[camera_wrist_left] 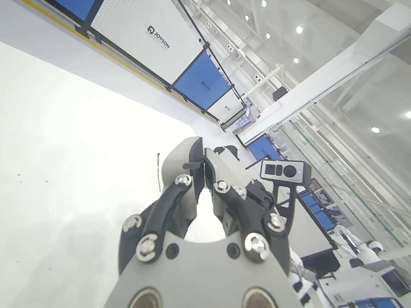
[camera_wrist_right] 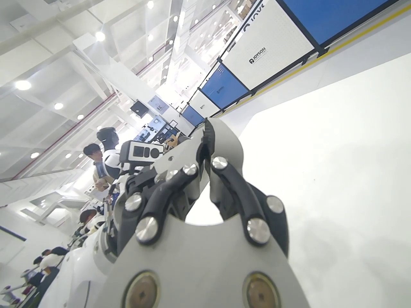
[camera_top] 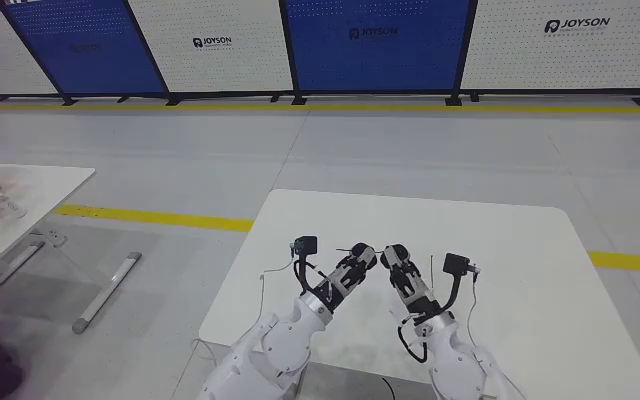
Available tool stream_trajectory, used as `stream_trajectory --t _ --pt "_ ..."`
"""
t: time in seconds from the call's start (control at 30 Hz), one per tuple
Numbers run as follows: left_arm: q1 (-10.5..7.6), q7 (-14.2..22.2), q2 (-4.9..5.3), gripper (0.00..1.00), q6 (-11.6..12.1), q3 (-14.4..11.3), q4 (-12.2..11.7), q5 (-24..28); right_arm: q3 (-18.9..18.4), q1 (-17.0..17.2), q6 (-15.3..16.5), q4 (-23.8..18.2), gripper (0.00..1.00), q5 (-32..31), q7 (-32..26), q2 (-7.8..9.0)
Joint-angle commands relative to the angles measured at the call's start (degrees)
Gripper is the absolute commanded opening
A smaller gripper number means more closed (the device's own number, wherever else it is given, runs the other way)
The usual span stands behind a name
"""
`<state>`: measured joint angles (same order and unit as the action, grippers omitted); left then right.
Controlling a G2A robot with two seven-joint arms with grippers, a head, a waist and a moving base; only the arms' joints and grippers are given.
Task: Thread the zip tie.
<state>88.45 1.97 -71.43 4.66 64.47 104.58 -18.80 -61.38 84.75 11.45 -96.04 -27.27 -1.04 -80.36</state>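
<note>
Left hand (camera_wrist_left: 204, 153) is clamped on a short black stub that looks like the zip tie (camera_wrist_left: 192, 164), which juts sideways from between its fingers above the white counter (camera_top: 500, 230). Right hand (camera_wrist_right: 205, 132), just beside it, has its fingers pressed together; whether it pinches the other end cannot be told. No closed loop is visible, so the threading itself seems not yet done. A thin black strip (camera_wrist_left: 158, 173) lies on the counter nearby.

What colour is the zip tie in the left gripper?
Black. The zip tie shows best in the left wrist view, pinched in the left gripper.
</note>
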Motion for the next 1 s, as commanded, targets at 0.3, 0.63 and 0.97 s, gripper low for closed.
stream_trajectory --t 0.3,0.63,0.97 --pt "-0.87 -0.9 -0.22 0.00 -2.5 -0.2 -1.1 0.5 -0.8 0.6 -0.3 -0.3 1.00 1.3 0.6 0.06" --pt "-0.88 -0.7 -0.25 0.00 -3.0 0.0 -1.1 1.0 -0.4 0.9 -1.1 -0.2 0.00 -2.0 2.8 0.05" --pt "-0.69 -0.7 -0.24 0.00 -2.6 0.0 -1.0 0.8 -0.2 0.5 -1.7 0.0 0.00 -2.8 2.9 -0.03"
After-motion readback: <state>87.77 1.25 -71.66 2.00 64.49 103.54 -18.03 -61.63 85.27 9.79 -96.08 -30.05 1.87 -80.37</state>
